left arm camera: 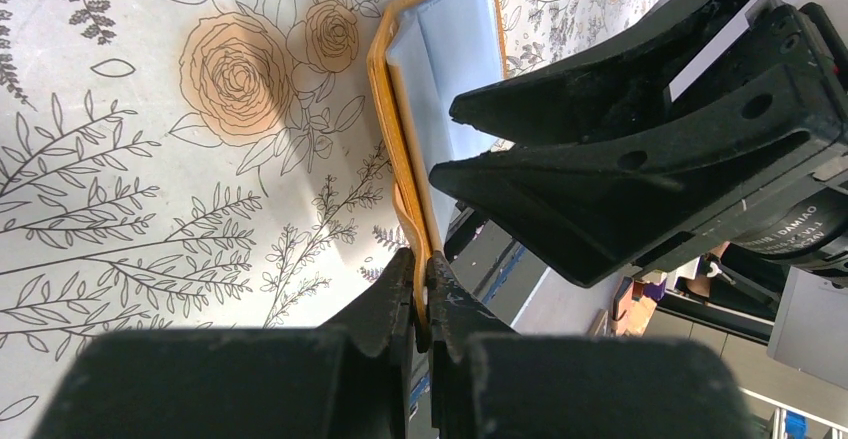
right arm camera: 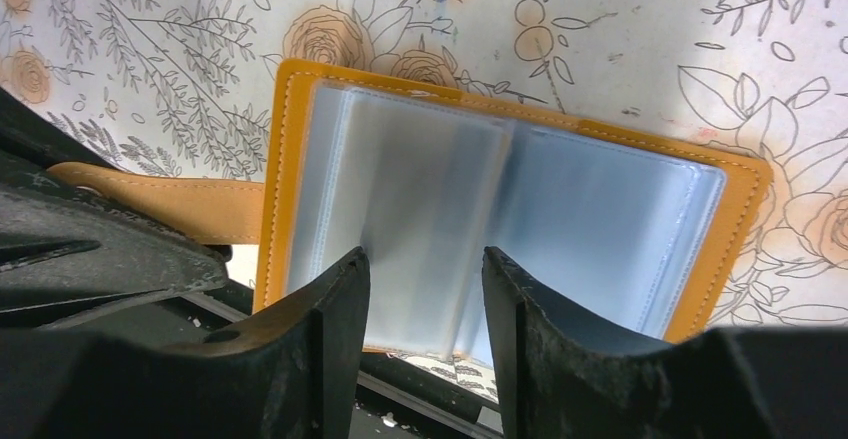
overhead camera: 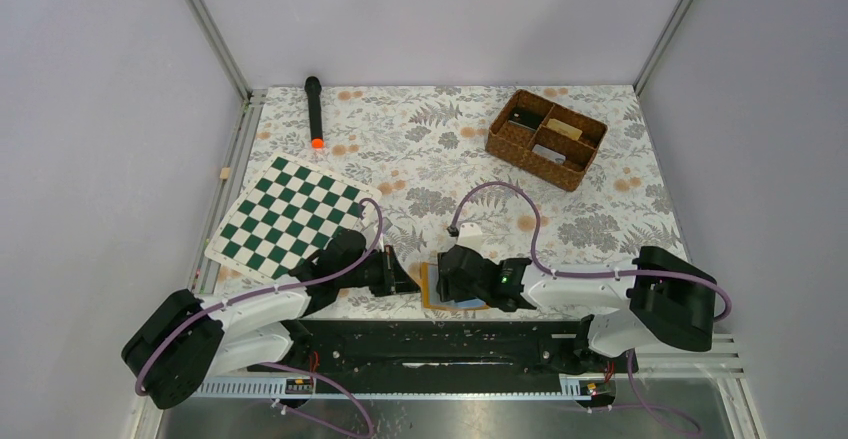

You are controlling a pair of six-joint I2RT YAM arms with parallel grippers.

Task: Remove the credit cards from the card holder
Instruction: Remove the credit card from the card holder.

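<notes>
Clamping the strap of the orange-tan leather folding card holder (right arm camera: 745, 184), the left pincer (left arm camera: 421, 289) steadies it open on the floral-print counter (right arm camera: 600, 39) while the right pincer (right arm camera: 425, 289) gapes over its clear plastic sleeves (right arm camera: 420, 179), no card seemingly out yet.

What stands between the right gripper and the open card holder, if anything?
Nothing visible does. The open fingers of the right gripper hang directly over the clear sleeves of the card holder. The left gripper pinches the holder by its strap, out of that path.
</notes>
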